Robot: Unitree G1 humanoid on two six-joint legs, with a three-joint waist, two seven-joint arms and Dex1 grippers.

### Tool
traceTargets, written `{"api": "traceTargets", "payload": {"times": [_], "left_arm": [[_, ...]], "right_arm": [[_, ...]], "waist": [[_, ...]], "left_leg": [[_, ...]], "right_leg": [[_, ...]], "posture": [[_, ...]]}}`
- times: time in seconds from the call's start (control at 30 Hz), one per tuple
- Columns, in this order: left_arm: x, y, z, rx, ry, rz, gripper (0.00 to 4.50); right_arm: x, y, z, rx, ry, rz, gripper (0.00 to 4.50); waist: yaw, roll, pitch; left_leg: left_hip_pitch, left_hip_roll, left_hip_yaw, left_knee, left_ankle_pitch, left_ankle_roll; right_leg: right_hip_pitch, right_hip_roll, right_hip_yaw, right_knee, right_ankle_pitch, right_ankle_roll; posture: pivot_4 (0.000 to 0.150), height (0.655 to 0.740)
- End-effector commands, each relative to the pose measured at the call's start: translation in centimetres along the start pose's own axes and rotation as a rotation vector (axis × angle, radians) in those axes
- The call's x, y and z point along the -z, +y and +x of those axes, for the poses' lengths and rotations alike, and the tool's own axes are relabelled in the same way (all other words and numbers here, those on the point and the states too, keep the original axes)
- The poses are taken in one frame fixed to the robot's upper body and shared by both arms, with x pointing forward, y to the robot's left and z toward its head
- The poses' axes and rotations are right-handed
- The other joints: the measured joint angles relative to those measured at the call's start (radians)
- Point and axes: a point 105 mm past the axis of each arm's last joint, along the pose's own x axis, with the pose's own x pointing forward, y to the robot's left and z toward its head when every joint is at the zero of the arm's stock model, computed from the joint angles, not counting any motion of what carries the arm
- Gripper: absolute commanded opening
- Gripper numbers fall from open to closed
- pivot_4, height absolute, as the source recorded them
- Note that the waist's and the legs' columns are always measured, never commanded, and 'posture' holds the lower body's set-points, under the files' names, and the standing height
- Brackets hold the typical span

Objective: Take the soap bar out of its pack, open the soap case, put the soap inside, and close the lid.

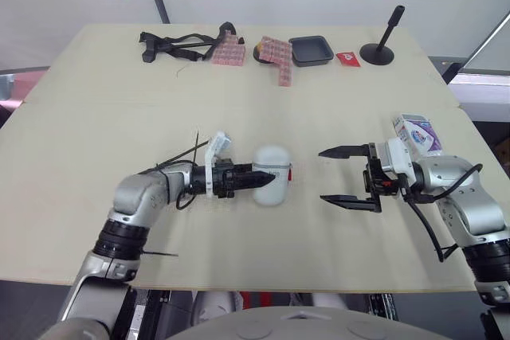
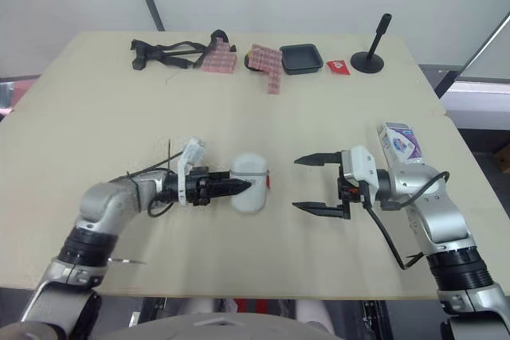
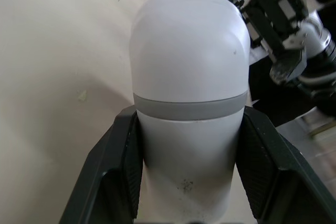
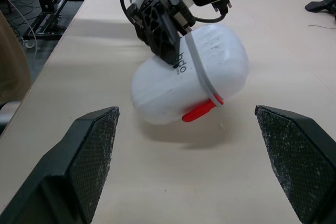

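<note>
The white oval soap case [image 1: 273,171] with a grey band and a red latch sits closed and tilted near the middle of the table. My left gripper [image 1: 256,180] is shut on the soap case's near end; the left wrist view shows a black finger [image 3: 116,174] pressed on each side of the case [image 3: 189,77]. My right gripper [image 1: 322,175] hovers open a short way to the right of the case, pointing at its red latch [image 4: 199,112], with nothing between its fingers [image 4: 92,161]. The white and purple soap pack [image 1: 417,132] lies behind the right wrist.
Along the far edge of the table [image 1: 96,125] lie black straps [image 1: 175,44], pink packets [image 1: 275,57], a black tray [image 1: 311,50], a small red packet [image 1: 347,58] and a black stand [image 1: 381,44]. The table's front edge runs just below both arms.
</note>
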Motion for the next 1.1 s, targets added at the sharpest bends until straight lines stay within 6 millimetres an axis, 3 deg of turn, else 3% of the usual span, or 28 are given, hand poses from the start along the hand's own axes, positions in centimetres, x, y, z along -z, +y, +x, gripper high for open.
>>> {"api": "traceTargets", "payload": {"times": [0.03, 0.27, 0.43, 0.73, 0.97, 1.1], "left_arm": [[-0.4, -0.8, -0.3, 0.010, 0.025, -0.160, 2.21], [0.4, 0.5, -0.3, -0.059, 0.062, -0.409, 2.21], [2.1, 2.0, -0.3, -0.186, 0.131, -0.424, 2.21], [2.9, 2.8, -0.1, -0.247, 0.218, -0.344, 2.21], [2.8, 3.3, -0.5, -0.273, 0.235, -0.257, 4.49], [2.6, 3.4, -1.0, -0.281, 0.241, -0.218, 4.49]], "right_arm": [[-0.8, 0.0, 0.1, -0.014, -0.019, -0.040, 4.45], [-0.4, 0.2, 0.2, -0.020, -0.016, -0.031, 4.45], [-0.2, 0.3, 0.4, -0.020, -0.013, -0.025, 4.45], [0.2, 0.1, 0.5, -0.016, -0.002, -0.020, 4.45], [0.3, 0.0, 0.5, -0.012, 0.001, -0.016, 4.50], [0.3, 0.0, 0.6, -0.013, 0.001, -0.014, 4.50]], "waist": [[0.000, 0.000, 0.000], [0.004, 0.000, 0.000], [0.005, -0.001, 0.000], [0.003, 0.000, 0.000], [0.000, 0.000, 0.000], [-0.007, 0.000, 0.000]], "left_leg": [[0.000, 0.000, 0.000, 0.000, 0.000, 0.000], [-0.002, 0.000, -0.001, 0.000, 0.000, 0.000], [-0.002, 0.000, -0.002, -0.001, 0.000, 0.000], [0.001, -0.001, -0.004, -0.003, 0.000, 0.000], [0.005, -0.002, -0.004, -0.006, 0.000, 0.000], [0.007, -0.004, -0.004, -0.009, 0.004, 0.000]], "right_leg": [[0.000, 0.000, 0.000, 0.000, 0.000, 0.000], [0.001, 0.000, -0.001, -0.004, 0.000, 0.000], [0.002, 0.000, -0.002, -0.006, 0.000, 0.000], [0.008, -0.004, -0.006, -0.012, 0.000, 0.000], [0.012, -0.006, -0.007, -0.015, 0.000, 0.000], [0.014, -0.013, -0.009, -0.016, 0.000, 0.000]], "posture": [[0.150, 0.7400], [0.150, 0.7400], [0.150, 0.7400], [0.150, 0.7400], [0.150, 0.7400], [0.150, 0.7400]]}}
